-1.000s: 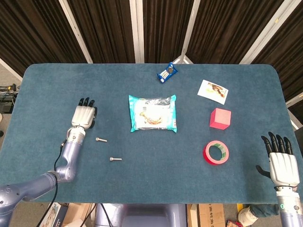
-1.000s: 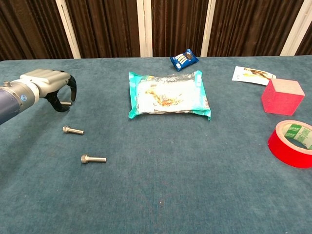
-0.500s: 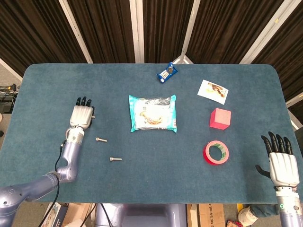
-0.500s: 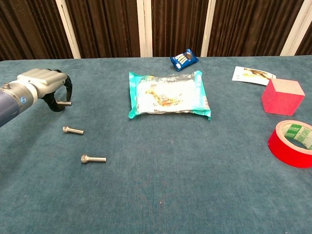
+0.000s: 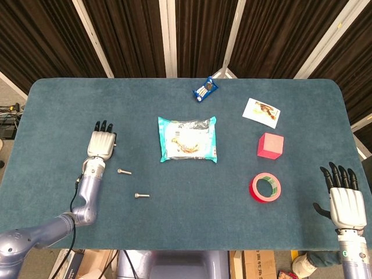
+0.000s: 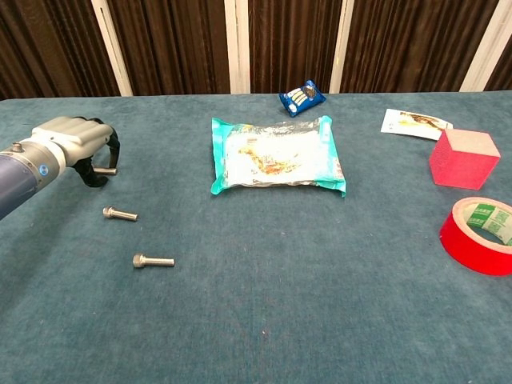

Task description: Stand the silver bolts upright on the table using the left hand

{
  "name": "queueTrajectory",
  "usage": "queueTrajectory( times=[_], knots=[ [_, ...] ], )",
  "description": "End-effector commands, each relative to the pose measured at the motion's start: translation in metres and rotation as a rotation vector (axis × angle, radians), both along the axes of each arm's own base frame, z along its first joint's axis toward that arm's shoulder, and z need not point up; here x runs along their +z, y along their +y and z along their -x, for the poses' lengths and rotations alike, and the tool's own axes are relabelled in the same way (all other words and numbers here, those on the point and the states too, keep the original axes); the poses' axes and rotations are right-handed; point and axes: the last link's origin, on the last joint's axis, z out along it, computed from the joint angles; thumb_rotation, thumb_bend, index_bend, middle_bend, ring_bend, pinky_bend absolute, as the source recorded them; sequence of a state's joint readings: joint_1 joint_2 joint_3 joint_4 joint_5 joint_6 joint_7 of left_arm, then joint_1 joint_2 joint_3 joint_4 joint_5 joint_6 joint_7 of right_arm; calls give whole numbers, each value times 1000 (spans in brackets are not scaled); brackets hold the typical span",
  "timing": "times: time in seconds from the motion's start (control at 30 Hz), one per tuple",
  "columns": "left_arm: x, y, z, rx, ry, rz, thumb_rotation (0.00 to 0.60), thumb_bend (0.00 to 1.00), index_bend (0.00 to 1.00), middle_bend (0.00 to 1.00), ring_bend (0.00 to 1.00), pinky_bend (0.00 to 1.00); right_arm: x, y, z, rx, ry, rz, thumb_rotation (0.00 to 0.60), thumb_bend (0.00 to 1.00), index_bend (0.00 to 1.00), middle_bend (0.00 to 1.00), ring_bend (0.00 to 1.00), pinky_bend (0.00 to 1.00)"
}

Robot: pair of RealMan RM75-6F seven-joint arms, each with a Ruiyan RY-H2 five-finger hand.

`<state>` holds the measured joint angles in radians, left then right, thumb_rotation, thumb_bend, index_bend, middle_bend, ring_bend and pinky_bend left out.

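Mid-grasp: left hand [image 6: 76,142] around a silver bolt [image 6: 105,170] on tabletop [image 6: 264,304], needs gripping and tilting vertical before release.

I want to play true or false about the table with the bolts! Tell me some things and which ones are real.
1. Two bolts, the farther bolt and the nearer bolt, lie flat on the table. True.
2. The left hand is around a bolt. True.
3. The tape roll is blue. False: it is red.
4. The red cube sits on the snack pack. False: it stands apart, on the table.
5. The right hand holds the tape roll. False: it holds nothing.
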<state>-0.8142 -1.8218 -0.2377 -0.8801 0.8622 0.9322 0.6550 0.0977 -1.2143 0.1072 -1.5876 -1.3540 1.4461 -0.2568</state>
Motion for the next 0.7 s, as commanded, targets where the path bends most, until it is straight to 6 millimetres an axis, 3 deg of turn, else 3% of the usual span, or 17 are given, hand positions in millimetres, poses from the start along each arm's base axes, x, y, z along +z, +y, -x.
queueTrajectory(
  times=[0.03,0.7],
  knots=[
    [1,0,0,0,-1,-1,600,491,495,125,0,35,0,0,0,0,0,0,600,153,146,64,20,0],
    [-3,-1,-2,-4,-14,4,600,491,511,130,0,35,-3,-1,1,-11,-2,1,600,154,146,63,20,0]
  ],
)
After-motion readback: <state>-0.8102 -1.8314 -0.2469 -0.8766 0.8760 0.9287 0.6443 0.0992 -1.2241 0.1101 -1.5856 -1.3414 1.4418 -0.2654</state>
